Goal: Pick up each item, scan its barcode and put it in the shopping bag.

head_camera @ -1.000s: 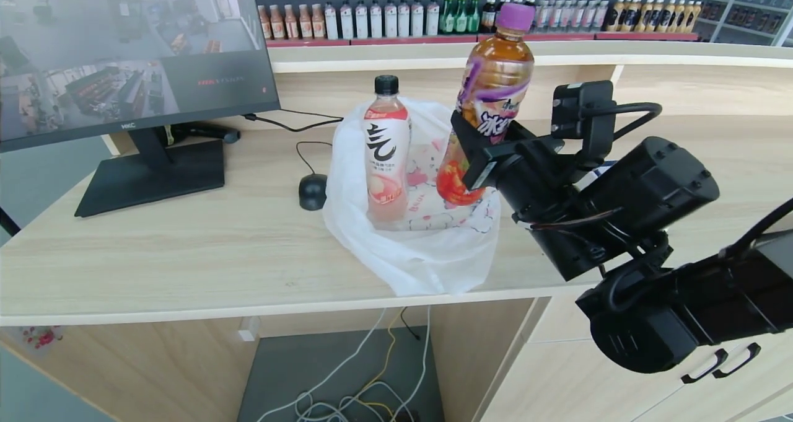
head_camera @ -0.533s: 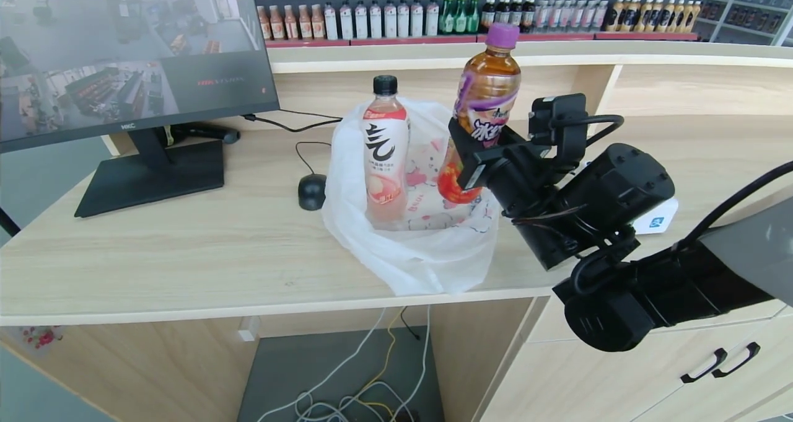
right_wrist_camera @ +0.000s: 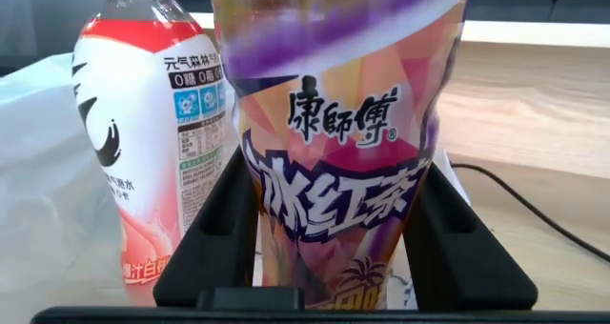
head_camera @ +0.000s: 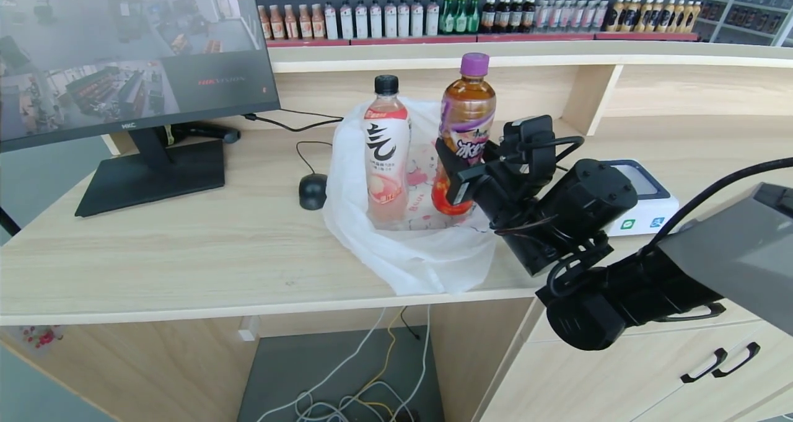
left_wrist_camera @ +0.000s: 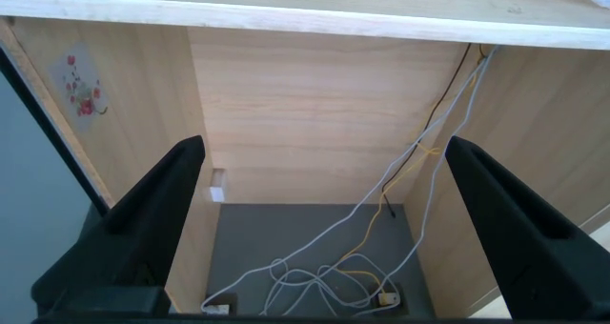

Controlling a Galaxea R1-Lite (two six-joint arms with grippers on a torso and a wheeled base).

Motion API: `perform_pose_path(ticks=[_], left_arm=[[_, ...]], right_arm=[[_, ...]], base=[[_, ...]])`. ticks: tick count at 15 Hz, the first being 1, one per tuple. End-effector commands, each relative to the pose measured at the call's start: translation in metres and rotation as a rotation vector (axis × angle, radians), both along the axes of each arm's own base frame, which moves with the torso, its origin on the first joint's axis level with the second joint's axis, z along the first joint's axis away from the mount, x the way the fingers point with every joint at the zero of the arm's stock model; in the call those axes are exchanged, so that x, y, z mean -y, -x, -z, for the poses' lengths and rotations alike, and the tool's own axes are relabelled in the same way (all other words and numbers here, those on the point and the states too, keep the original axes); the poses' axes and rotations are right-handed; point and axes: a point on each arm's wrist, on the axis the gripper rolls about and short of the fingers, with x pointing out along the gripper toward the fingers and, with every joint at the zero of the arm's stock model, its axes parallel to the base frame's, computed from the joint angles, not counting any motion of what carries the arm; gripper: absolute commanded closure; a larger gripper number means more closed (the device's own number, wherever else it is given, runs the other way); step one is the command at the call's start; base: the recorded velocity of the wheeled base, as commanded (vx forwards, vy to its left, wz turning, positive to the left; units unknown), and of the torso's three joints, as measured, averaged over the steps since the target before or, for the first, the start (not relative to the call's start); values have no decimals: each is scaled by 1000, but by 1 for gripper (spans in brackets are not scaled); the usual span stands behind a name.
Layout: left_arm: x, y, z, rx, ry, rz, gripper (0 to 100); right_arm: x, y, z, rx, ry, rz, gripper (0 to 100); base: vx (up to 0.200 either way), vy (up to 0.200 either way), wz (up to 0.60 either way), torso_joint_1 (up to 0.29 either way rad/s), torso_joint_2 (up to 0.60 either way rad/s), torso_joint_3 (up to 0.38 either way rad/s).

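Observation:
My right gripper (head_camera: 457, 165) is shut on an amber tea bottle (head_camera: 463, 131) with a purple cap, held upright inside the mouth of the white shopping bag (head_camera: 409, 248) on the counter. In the right wrist view the tea bottle (right_wrist_camera: 334, 172) sits between the two black fingers (right_wrist_camera: 214, 229). A pink drink bottle (head_camera: 386, 152) with a black cap stands upright in the bag just left of it, also seen as the pink bottle (right_wrist_camera: 143, 162). The white barcode scanner (head_camera: 644, 202) lies on the counter behind my right arm. My left gripper (left_wrist_camera: 324, 229) is open, below the counter, with nothing between its fingers.
A monitor (head_camera: 124, 50) on a black stand and a black mouse (head_camera: 312, 191) sit on the counter's left. A raised ledge (head_camera: 557, 56) runs behind the bag. Loose cables (left_wrist_camera: 334, 276) lie on the floor under the counter. Cupboard doors with handles (head_camera: 718, 363) are at lower right.
My right gripper has carried the tea bottle down and to the left, lowering it into the bag beside the pink bottle. The scanner has come into sight behind the arm.

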Motion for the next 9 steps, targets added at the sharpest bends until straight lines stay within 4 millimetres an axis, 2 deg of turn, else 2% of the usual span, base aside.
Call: perform_pose_path(ticks=[1,9], left_arm=[[0,0,0,0,0,0,0],[0,0,0,0,0,0,0]], right_arm=[[-3,-5,9,-15,12,-1,100],[-4,-9,19,-38,27,-1,100]], base=[[0,0,0,0,0,0],[0,0,0,0,0,0]])
